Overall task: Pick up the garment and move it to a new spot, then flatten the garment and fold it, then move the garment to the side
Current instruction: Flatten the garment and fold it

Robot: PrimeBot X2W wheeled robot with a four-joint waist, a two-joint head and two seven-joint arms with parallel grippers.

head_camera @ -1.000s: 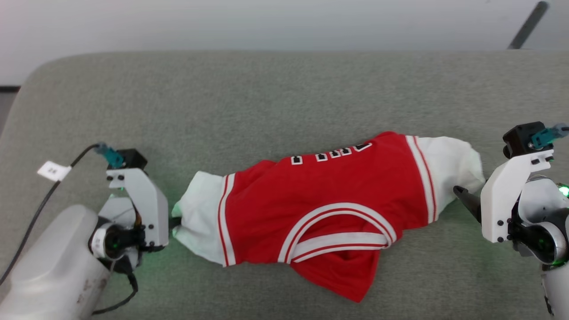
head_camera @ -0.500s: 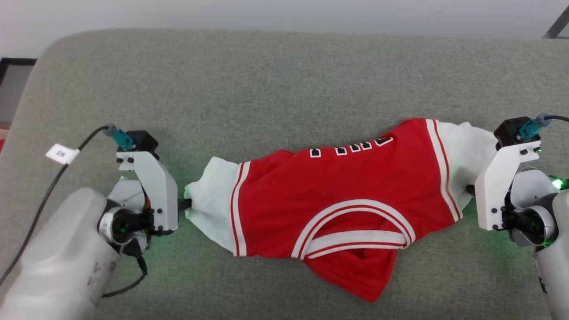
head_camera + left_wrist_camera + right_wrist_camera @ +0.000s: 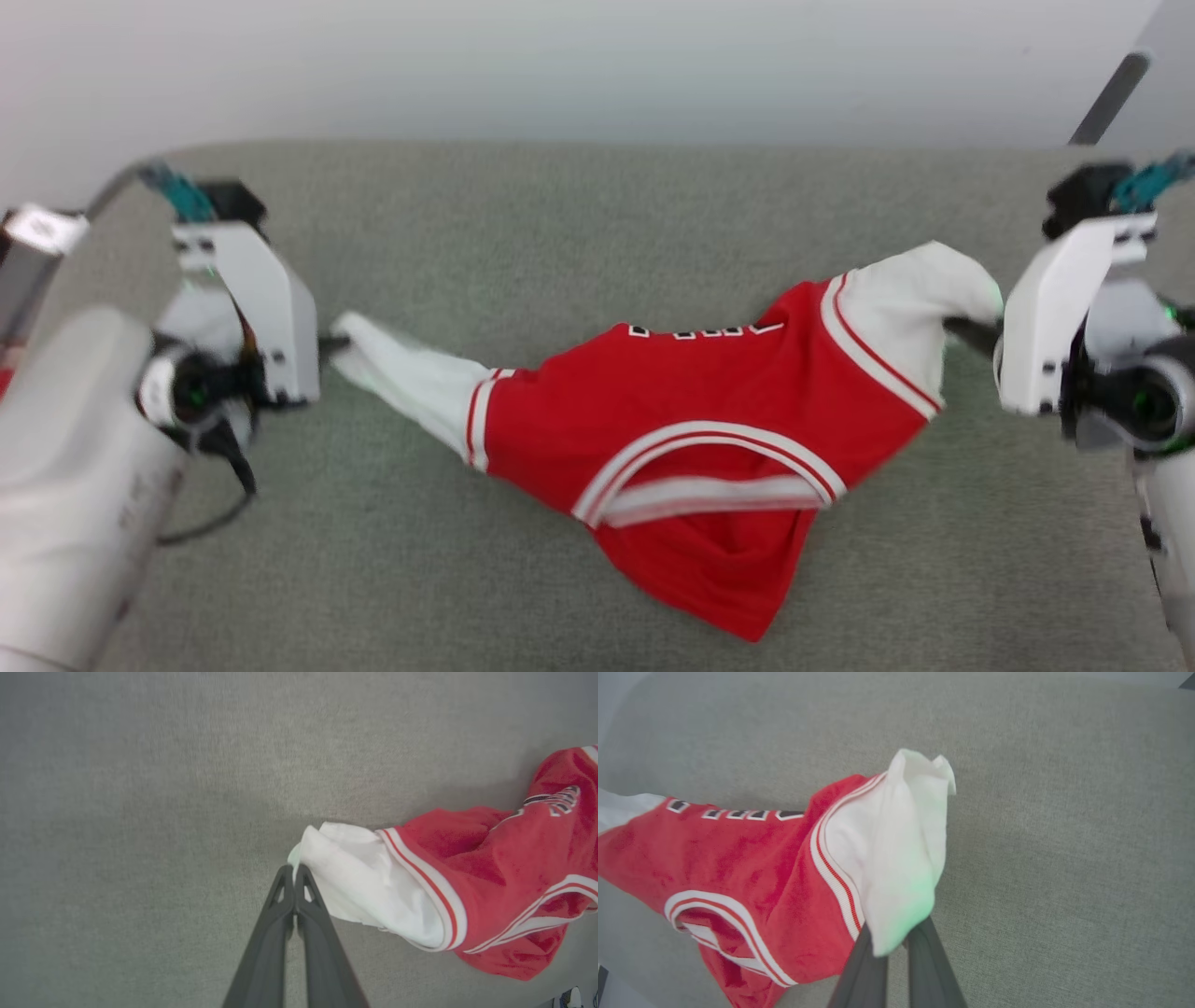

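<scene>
Garment (image 3: 691, 439): red jersey with white sleeves, located mid-surface on the grey upholstered cushion (image 3: 560, 215). Long axis runs sleeve to sleeve, left to right across the head view, with the right end set farther back than the left. Black lettering lies along the far side. Striped neckline trim shows on the upper face, and a red corner of the body points toward the near edge. Left gripper (image 3: 334, 343): jaws closed on the tip of one white sleeve. Right gripper (image 3: 962, 329): jaws pinched on the other sleeve.

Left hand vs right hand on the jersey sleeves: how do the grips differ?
The left hand pinches only its sleeve's edge; the right hand bites deeper, cloth draping over it. The left sleeve is stretched thin; the right sleeve is bunched. Both hands are shut on the garment.
</scene>
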